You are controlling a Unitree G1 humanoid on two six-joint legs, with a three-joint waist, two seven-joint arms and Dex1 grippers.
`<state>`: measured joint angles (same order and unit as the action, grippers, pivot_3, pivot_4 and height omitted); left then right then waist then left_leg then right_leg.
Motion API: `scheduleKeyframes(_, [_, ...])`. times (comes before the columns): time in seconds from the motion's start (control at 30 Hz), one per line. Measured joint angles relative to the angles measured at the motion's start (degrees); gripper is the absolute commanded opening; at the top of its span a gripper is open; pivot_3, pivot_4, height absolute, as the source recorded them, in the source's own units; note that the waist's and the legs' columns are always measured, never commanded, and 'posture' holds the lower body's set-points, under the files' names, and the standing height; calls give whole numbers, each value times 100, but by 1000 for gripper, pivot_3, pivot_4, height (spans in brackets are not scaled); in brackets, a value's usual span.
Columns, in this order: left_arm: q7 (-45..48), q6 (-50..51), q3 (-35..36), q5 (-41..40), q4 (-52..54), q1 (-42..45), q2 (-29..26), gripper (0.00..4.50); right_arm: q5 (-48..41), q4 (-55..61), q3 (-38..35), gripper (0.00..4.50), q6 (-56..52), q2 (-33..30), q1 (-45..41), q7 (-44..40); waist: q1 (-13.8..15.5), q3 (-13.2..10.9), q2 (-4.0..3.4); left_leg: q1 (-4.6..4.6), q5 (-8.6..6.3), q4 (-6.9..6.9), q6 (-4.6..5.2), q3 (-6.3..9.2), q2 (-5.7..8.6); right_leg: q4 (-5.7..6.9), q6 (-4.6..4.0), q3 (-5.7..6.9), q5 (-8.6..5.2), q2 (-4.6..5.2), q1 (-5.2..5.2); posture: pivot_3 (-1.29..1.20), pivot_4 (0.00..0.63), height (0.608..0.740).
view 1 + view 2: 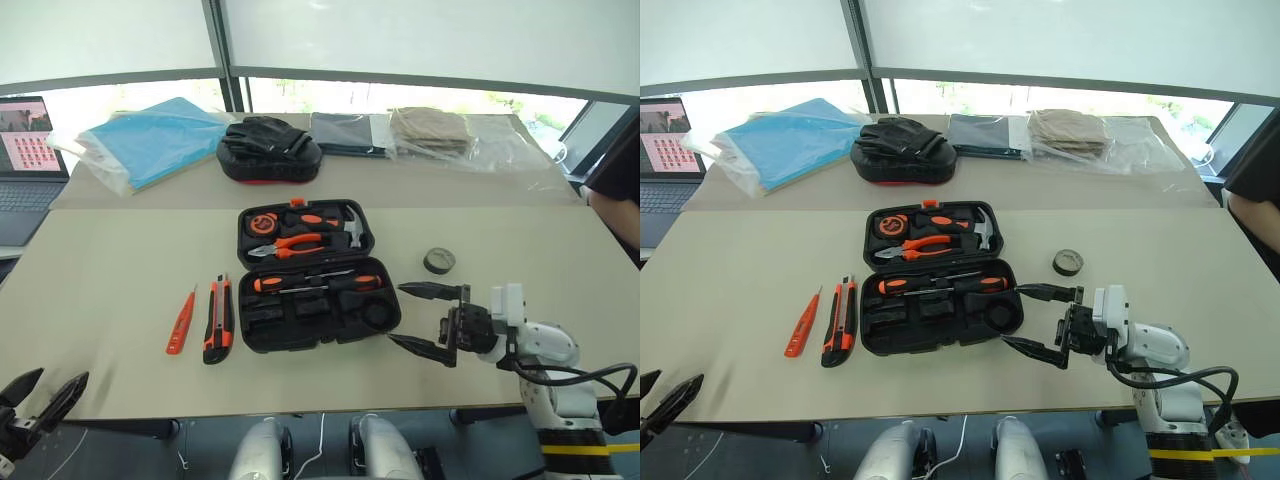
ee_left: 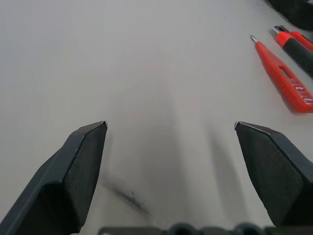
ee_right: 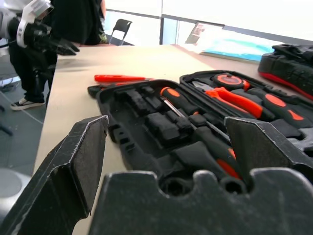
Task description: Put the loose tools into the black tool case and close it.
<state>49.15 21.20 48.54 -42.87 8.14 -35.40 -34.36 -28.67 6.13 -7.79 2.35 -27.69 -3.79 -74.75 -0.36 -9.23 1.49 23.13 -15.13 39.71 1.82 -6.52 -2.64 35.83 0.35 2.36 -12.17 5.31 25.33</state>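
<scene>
Black tool case (image 1: 315,275) lay open mid-table, both screwdrivers (image 1: 315,283) seated; knife (image 1: 218,320) and tester pen (image 1: 181,321) loose beside its left wall, tape roll (image 1: 439,261) off its right. Right gripper (image 1: 428,318) gaped empty by the case's right wall, left gripper (image 1: 40,395) spread empty at the near-left corner. Best to take the tape roll with the right, squaring up before closing.

Beige table (image 1: 110,300) before bright windows (image 1: 420,40)

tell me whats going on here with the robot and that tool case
The black tool case lies open on the table, two screwdrivers already seated inside. The tester pen and utility knife lie to its left, the tape roll to its right. The right hand hangs open beside the case, holding nothing; the left hand is open over bare table.
</scene>
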Motion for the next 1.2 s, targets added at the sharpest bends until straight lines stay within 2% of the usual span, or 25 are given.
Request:
scheduleKeyframes(0.1, [-396,810,5,-442,777,35,-344,4500,-122,36,13,4419,1,4,-104,78,19,0,0,-1,-1,0,-2,0,0,1,0,-2,1,-1,-2,0,150,740])
scheduleKeyframes(0.23, [-1404,1950,-230,-887,1634,529,-750,4500,-232,234,176,4419,-41,52,-463,199,20,-1,-3,1,4,-1,1,-1,2,14,-29,-7,19,-9,-17,0,150,740])
scheduleKeyframes(0.3, [-1992,2436,-542,-873,1859,796,-800,4500,-341,328,287,4419,-138,95,-541,250,7,0,-4,-3,23,-4,35,-2,1,14,-34,-9,31,-16,-20,0,150,740])
scheduleKeyframes(0.43, [-3022,3171,-1392,-778,2040,1361,-548,4500,-529,527,586,4419,-518,113,-669,285,2,0,5,1,23,-6,32,-1,-2,16,-17,-8,43,-24,-17,0,150,740])
scheduleKeyframes(0.83, [-3384,3249,-2228,-212,2129,2038,-320,4500,-591,645,711,4419,-653,111,-662,502,161,6,-17,-21,21,-4,18,-4,10,19,-52,-8,23,-7,-33,0,150,740])
scheduleKeyframes(0.93, [-3389,3269,-2437,21,2130,2111,-414,3830,-594,645,712,4500,-655,136,-674,593,185,14,-33,-22,22,-4,20,-4,12,20,-52,-8,23,-7,-34,0,150,740])
scheduleKeyframes(1.03, [-3396,3293,-2558,211,2127,2194,-437,2667,-602,649,711,4500,-663,140,-682,680,188,16,-38,-21,25,-4,26,-5,12,20,-52,-9,23,-7,-33,0,150,740])
scheduleKeyframes(1.2, [-3448,3380,-2619,340,2097,2298,-348,1004,-678,734,717,4500,-820,246,-749,920,187,26,-54,-21,25,-4,29,-5,13,19,-51,-11,23,-6,-35,0,150,740])
